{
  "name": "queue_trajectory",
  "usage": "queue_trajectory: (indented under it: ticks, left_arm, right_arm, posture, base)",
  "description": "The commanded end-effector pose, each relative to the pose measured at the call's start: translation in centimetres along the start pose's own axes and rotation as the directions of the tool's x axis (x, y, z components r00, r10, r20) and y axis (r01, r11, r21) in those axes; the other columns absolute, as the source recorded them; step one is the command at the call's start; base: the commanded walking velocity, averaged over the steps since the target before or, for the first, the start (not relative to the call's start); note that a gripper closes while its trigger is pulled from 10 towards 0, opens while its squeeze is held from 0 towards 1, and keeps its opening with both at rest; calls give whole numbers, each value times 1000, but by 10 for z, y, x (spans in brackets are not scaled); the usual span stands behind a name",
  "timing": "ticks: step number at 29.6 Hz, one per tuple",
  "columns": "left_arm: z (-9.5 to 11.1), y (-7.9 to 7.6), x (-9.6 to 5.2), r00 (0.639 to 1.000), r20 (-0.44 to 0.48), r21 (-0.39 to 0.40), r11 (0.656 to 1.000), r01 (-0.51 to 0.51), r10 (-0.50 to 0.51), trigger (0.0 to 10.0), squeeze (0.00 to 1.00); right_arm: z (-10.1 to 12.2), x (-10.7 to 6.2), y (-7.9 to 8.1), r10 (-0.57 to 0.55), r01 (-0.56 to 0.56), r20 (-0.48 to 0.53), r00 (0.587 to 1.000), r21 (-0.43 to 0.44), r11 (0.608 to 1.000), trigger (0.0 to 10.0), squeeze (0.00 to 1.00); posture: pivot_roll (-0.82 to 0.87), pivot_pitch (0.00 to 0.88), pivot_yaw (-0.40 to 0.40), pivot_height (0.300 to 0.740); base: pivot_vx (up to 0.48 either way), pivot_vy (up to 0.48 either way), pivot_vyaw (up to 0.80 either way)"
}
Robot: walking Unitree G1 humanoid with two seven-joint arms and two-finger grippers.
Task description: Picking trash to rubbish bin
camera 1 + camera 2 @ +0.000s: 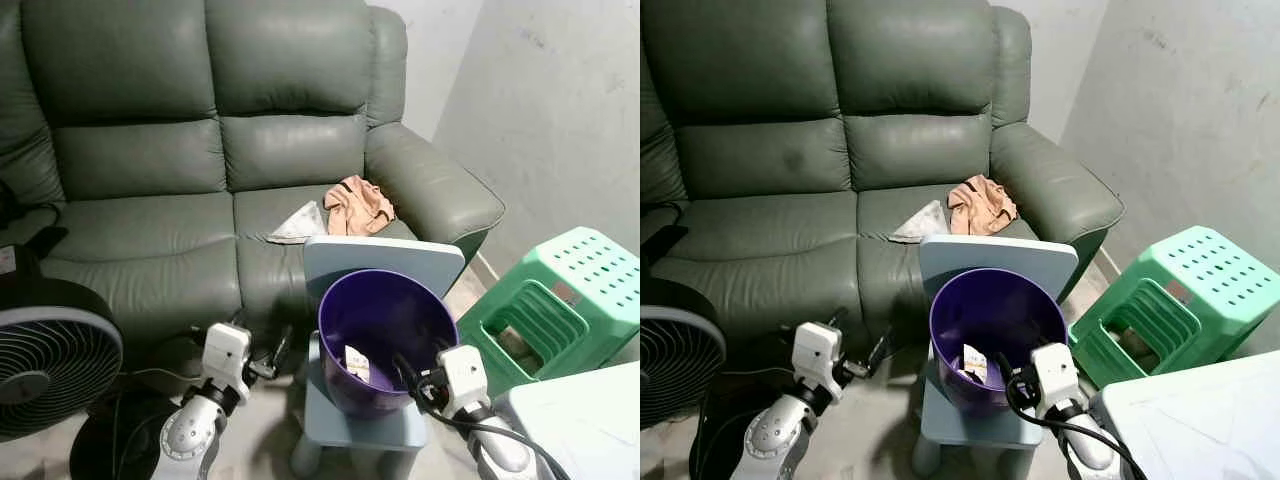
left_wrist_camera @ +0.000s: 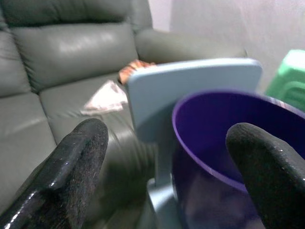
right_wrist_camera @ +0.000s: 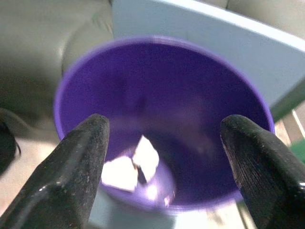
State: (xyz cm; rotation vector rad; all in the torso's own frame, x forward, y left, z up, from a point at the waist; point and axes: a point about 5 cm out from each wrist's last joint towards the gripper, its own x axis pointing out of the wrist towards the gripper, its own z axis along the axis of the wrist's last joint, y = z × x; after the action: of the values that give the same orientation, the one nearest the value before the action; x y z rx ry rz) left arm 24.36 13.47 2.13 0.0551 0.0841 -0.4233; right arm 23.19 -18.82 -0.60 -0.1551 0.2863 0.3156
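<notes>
Rubbish bin: purple bin stands upright on a small pale blue chair, its rim just in front of the chair's backrest; the chair stands just in front of the sofa.
Trash in bin: pale scraps of paper lie on the bin's bottom.
Trash outstanding: white crumpled paper lies on the sofa's right seat cushion, near the front edge; touching its right side is a peach-coloured cloth, close to the armrest.
Right gripper: right gripper hovers at the near rim of the bin, pointing into its mouth; fingers spread wide, nothing between them.
Left gripper: left gripper is held low to the left of the chair, aimed towards the bin's left wall and the chair back; fingers spread apart, holding nothing.
Sofa: green leather sofa spans the back of the scene; its right armrest ends near the wall.
Obstructions right: green plastic stool stands just right of the chair, with a narrow strip of floor between them; a white surface cuts into the near right corner.
Obstructions left: black fan stands at the near left, close to the left arm.
Open room: bare floor shows between the left arm and the chair legs.
</notes>
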Motion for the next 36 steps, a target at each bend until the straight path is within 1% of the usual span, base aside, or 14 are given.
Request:
queue_trajectory:
  ticks: [1, 2, 6, 7, 8, 12, 13, 14, 16, 18, 21, 23, 27, 36]
  left_arm:
    - [-7, -3, -3, 1000, -20, 6, 1000, 23, -23, 10000, 0]
    - [-7, -3, -3, 1000, -20, 6, 1000, 23, -23, 10000, 0]
    - [-22, -2, -9, 996, -85, -14, 1000, 14, -16, 10000, 0]
    - [-29, 0, -12, 993, -117, -28, 1000, 5, -8, 10000, 0]
    - [-29, 0, -12, 993, -117, -28, 1000, 5, -8, 10000, 0]
    - [-41, 3, -16, 984, -177, -51, 998, -25, 16, 10000, 0]
    - [-45, 4, -18, 979, -201, -46, 998, -39, 29, 10000, 0]
    - [-45, 4, -18, 979, -201, -46, 998, -39, 29, 10000, 0]
    - [-56, 9, -23, 959, -270, -75, 991, -109, 85, 10000, 0]
    - [-61, 11, -25, 943, -311, -79, 986, -147, 116, 10000, 0]
    - [-66, 13, -27, 929, -342, -100, 978, -185, 141, 10000, 0]
    - [-66, 14, -27, 928, -341, -127, 970, -206, 152, 10000, 0]
    - [-65, 14, -24, 933, -330, -137, 970, -201, 146, 10000, 0]
    - [-63, 19, -22, 932, -327, -149, 965, -215, 158, 10000, 0]
  right_arm:
    - [-7, -3, -7, -19, 19, -31, 999, -15, 1000, 10000, 0]
    - [-7, -3, -7, -19, 19, -31, 999, -15, 1000, 10000, 0]
    - [-22, -9, -12, -44, 42, -111, 993, -18, 999, 10000, 0]
    - [-28, -11, -14, -53, 51, -140, 989, -18, 999, 10000, 0]
    - [-28, -11, -14, -53, 51, -140, 989, -18, 999, 10000, 0]
    - [-34, -12, -15, -66, 65, -176, 982, -11, 998, 10000, 0]
    - [-37, -13, -15, -74, 75, -191, 979, -2, 997, 10000, 0]
    - [-37, -13, -15, -74, 75, -191, 979, -2, 997, 10000, 0]
    - [-45, -16, -14, -91, 96, -243, 966, 9, 995, 10000, 0]
    - [-49, -17, -14, -98, 107, -266, 959, 20, 994, 10000, 0]
    - [-52, -18, -11, -101, 112, -286, 953, 23, 993, 10000, 0]
    - [-53, -17, -9, -98, 112, -287, 953, 33, 993, 10000, 0]
    - [-51, -15, -7, -92, 107, -275, 957, 39, 993, 10000, 0]
    - [-49, -12, -6, -93, 108, -267, 959, 42, 993, 10000, 0]
  posture:
    - [-31, 13, -82, 740]
    - [-31, 13, -82, 740]
    - [-32, 18, -83, 740]
    - [-32, 20, -84, 740]
    - [-32, 20, -84, 740]
    - [-35, 26, -87, 740]
    - [-36, 26, -87, 740]
    - [-36, 26, -87, 740]
    - [-33, 29, -89, 740]
    - [-36, 31, -90, 740]
    - [-35, 30, -92, 740]
    - [-35, 30, -92, 740]
    - [-36, 27, -88, 740]
    - [-33, 28, -86, 740]
  base:
    - [0, 0, 0]
    - [0, 0, 0]
    - [0, 0, 0]
    - [0, 0, 0]
    - [0, 0, 0]
    - [0, 0, 0]
    - [0, 0, 0]
    - [0, 0, 0]
    - [0, 0, 0]
    - [0, 0, 0]
    - [0, 0, 0]
    - [0, 0, 0]
    - [0, 0, 0]
    - [0, 393, 0]
